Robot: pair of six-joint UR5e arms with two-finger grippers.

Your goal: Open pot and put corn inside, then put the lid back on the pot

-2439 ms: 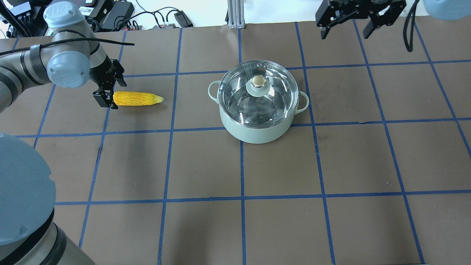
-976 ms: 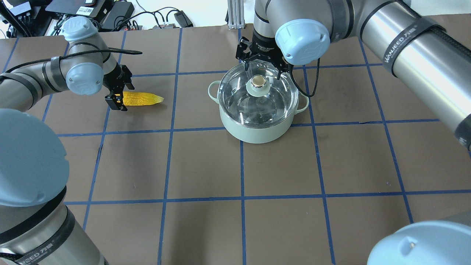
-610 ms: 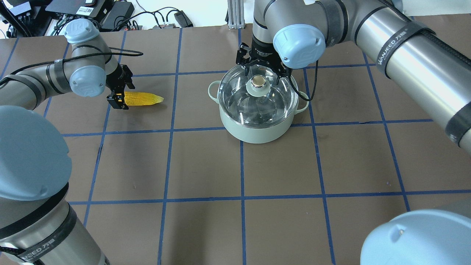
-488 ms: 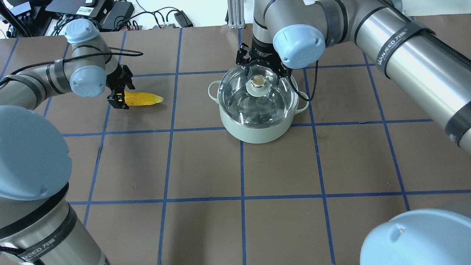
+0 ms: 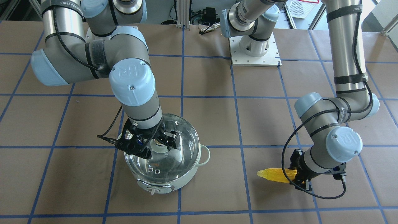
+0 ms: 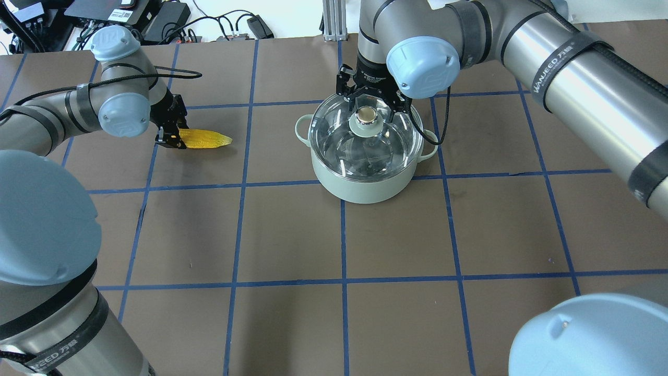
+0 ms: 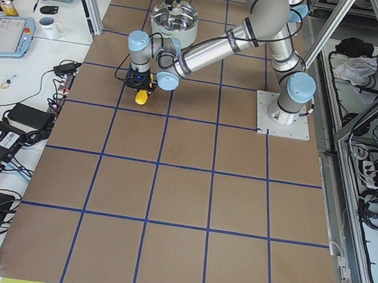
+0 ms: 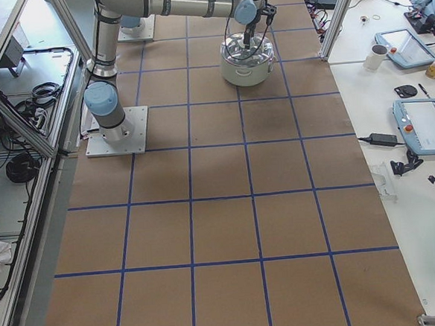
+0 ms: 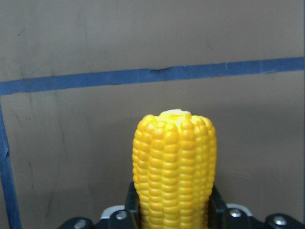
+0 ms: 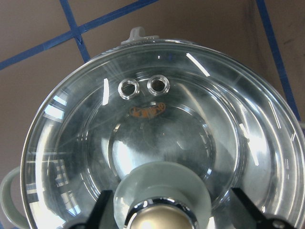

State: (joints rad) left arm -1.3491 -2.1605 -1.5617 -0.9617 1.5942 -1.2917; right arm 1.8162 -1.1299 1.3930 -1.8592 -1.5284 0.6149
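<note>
The mint-green pot [image 6: 365, 189] stands mid-table with the glass lid [image 6: 365, 149] on it. My right gripper [image 6: 371, 107] is open and low over the lid, a finger on each side of the gold knob [image 6: 367, 115] with gaps showing in the right wrist view [image 10: 162, 214]. The yellow corn [image 6: 206, 139] lies on the table at the left. My left gripper [image 6: 175, 137] is shut on the corn's thick end; the left wrist view shows the cob [image 9: 174, 167] filling the space between the pads. The front view shows pot [image 5: 174, 183], corn [image 5: 275, 175] and both grippers [image 5: 158, 144] [image 5: 299, 174].
The table is brown with a blue tape grid. Cables and electronics [image 6: 156, 21] lie beyond the far edge, next to an aluminium post [image 6: 334, 21]. The left arm's base plate [image 5: 255, 46] sits at the robot's side. My right arm's forearm [image 6: 574, 68] spans the right half.
My right arm swung in from the back right and lowered its open gripper around the lid's knob. My left gripper slid further onto the corn's thick end and closed on it.
</note>
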